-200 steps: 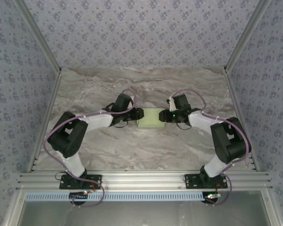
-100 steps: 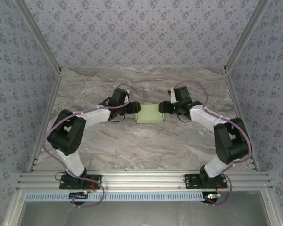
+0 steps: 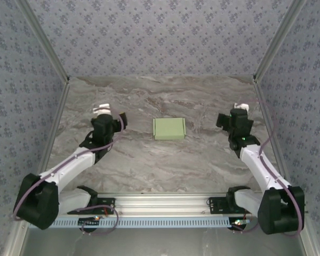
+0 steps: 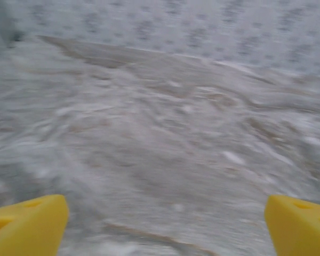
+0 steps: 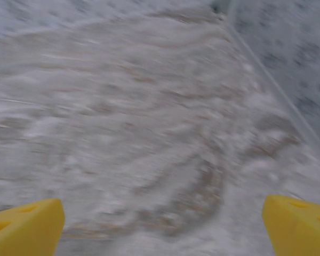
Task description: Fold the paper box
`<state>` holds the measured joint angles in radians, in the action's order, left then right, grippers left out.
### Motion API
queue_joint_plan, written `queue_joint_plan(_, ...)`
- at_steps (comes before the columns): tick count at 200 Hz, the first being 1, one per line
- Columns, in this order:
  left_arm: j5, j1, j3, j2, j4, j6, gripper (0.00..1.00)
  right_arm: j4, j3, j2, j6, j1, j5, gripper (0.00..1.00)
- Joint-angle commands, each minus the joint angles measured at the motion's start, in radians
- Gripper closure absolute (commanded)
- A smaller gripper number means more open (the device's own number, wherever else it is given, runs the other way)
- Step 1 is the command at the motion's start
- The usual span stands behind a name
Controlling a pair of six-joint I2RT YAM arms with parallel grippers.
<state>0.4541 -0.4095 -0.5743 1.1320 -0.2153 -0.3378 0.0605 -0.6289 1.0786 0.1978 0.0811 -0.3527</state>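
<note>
Top external view: on the marble table (image 3: 149, 165) the paper box (image 3: 169, 128) lies flat and looks fully closed up, with nothing touching it. The left gripper (image 3: 101, 110) sits well off to the box's left and the right gripper (image 3: 240, 108) well off to its right, both a bit beyond it. My guess is the folding's done, so they're giving it room. Wrist views show both jaws spread wide, gripping nothing. No logo or writing readable on the box.
</note>
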Motion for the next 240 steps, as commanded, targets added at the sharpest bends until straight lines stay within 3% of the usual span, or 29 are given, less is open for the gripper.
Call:
queue_joint_plan(1, 0.104, 0.088, 0.059, -0.085, -0.053, 0.018, 0.01, -0.19, 0.113, -0.034, 0.005, -0.072, -0.044, 0.01)
queue_joint_plan(24, 0.029, 0.201, 0.104, -0.114, -0.071, 0.057, 0.01, -0.344, 0.201, -0.02, -0.064, -0.087, -0.035, 0.01)
queue_joint_plan(55, -0.098, 0.28, 0.181, -0.01, -0.296, 0.241, 0.01, -0.501, 0.242, 0.072, -0.111, -0.081, 0.025, 0.01)
queue_joint_plan(75, -0.186, 0.315, 0.17, 0.098, -0.348, 0.279, 0.01, -0.593, 0.255, 0.138, -0.136, -0.078, 0.055, 0.01)
queue_joint_plan(106, -0.237, 0.328, 0.159, 0.215, -0.436, 0.343, 0.01, -0.685, 0.258, 0.206, -0.205, -0.075, 0.144, 0.02)
queue_joint_plan(146, -0.417, 0.396, 0.159, 0.361, -0.563, 0.352, 0.01, -0.808, 0.266, 0.304, -0.224, -0.074, 0.209, 0.01)
queue_joint_plan(189, -0.44, 0.428, 0.166, 0.402, -0.606, 0.319, 0.01, -0.954, 0.282, 0.446, -0.24, -0.078, 0.257, 0.01)
queue_joint_plan(240, -0.439, 0.429, 0.163, 0.4, -0.598, 0.319, 0.01, -0.861, 0.241, 0.443, -0.213, -0.118, 0.314, 0.01)
